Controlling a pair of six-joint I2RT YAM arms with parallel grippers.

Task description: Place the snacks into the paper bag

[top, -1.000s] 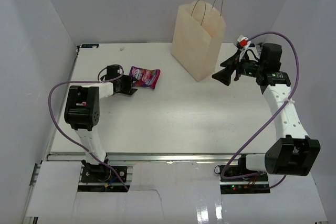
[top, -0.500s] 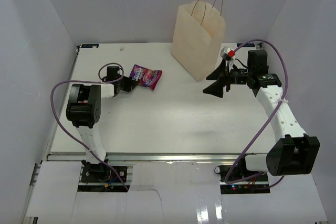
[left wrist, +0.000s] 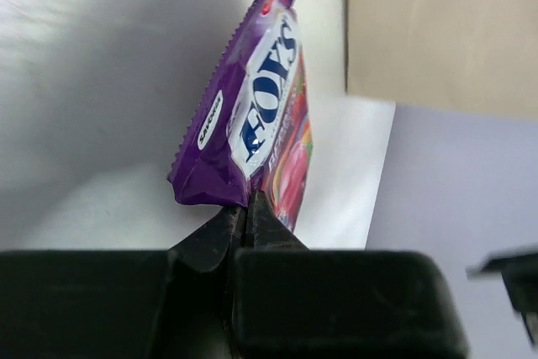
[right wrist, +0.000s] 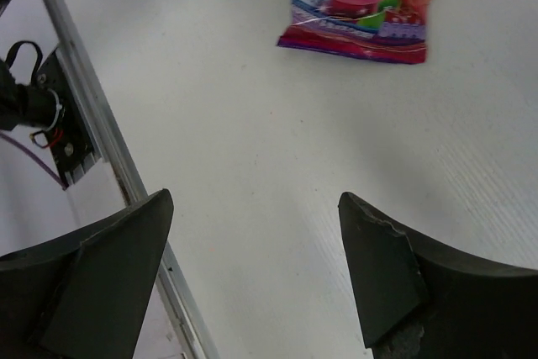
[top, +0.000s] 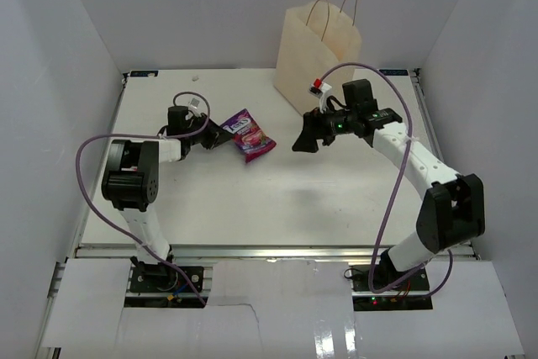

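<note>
Packet, purple-magenta (top: 252, 134), is pinched at one edge by left end effector (top: 220, 134), fingers clamped tight on it. It is held left of centre just above worktop (top: 252, 199), apart from paper bag (top: 318, 56) at far edge. Right end effector (top: 304, 139) is spread wide, empty, in front of bag.

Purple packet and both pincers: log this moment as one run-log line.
left pincer: shut on purple packet | right pincer: open, empty | paper bag: upright, packet not yet inside
</note>
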